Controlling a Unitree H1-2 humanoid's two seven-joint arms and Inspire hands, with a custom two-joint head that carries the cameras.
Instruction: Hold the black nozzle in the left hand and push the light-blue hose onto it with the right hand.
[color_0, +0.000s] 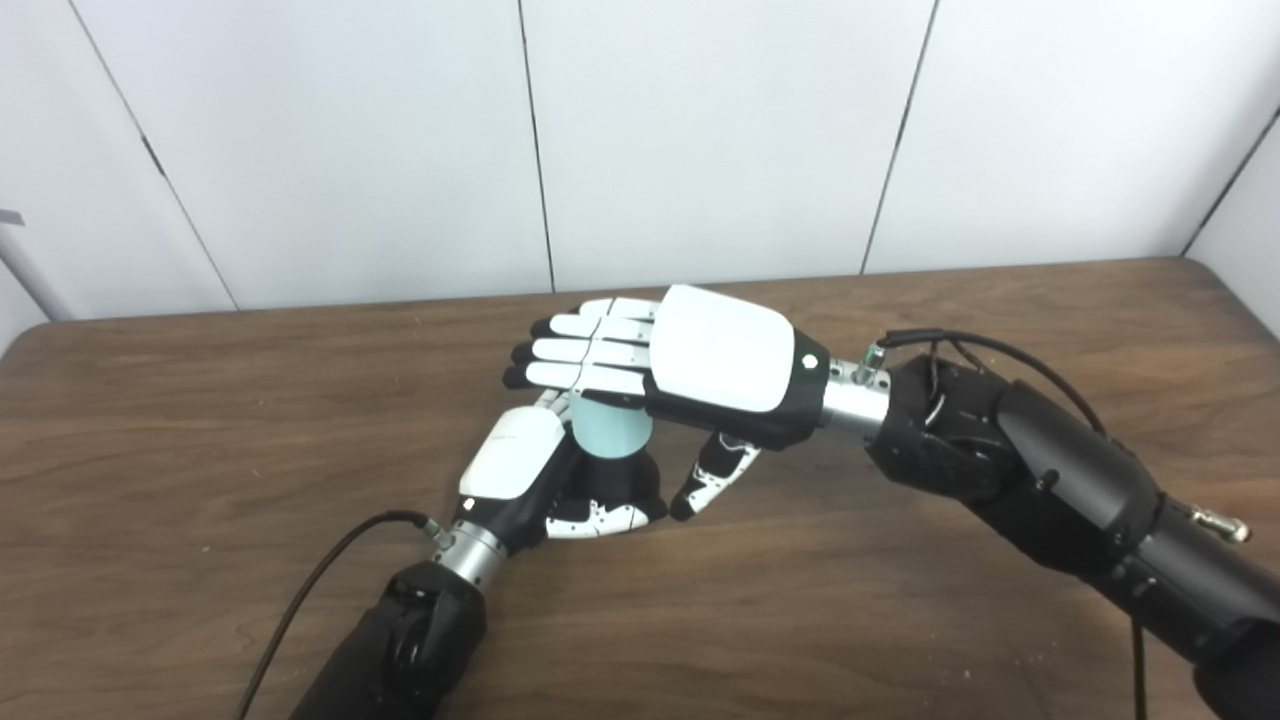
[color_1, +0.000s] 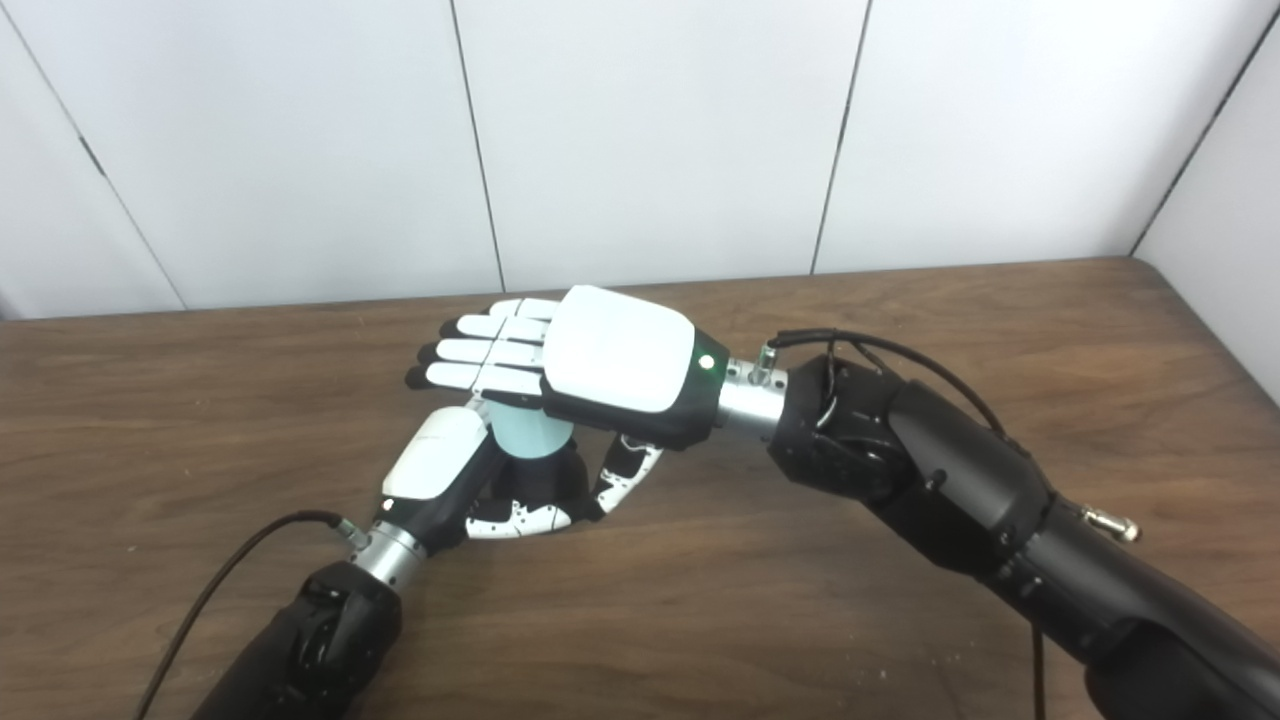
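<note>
A: We see a dark brown table (color_0: 900, 620) with a wood-grain pattern, and white wall panels (color_0: 700, 130) split by thin dark seams.

B: We note the hose (color_0: 612, 432) is light blue and the nozzle (color_0: 622, 482) under it black.

A: Our right hand (color_0: 700, 362) has a white back, black palm and white fingers tipped black.

B: Our left hand (color_0: 530, 470) is white-backed too, its thumb white with black dots.

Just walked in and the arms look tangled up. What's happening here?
The left robot hand grips a black nozzle low over the table. A light-blue hose stands upright on it. The right robot hand lies flat across the hose's top, seemingly pressing down. How far the hose is seated cannot be seen.
</note>
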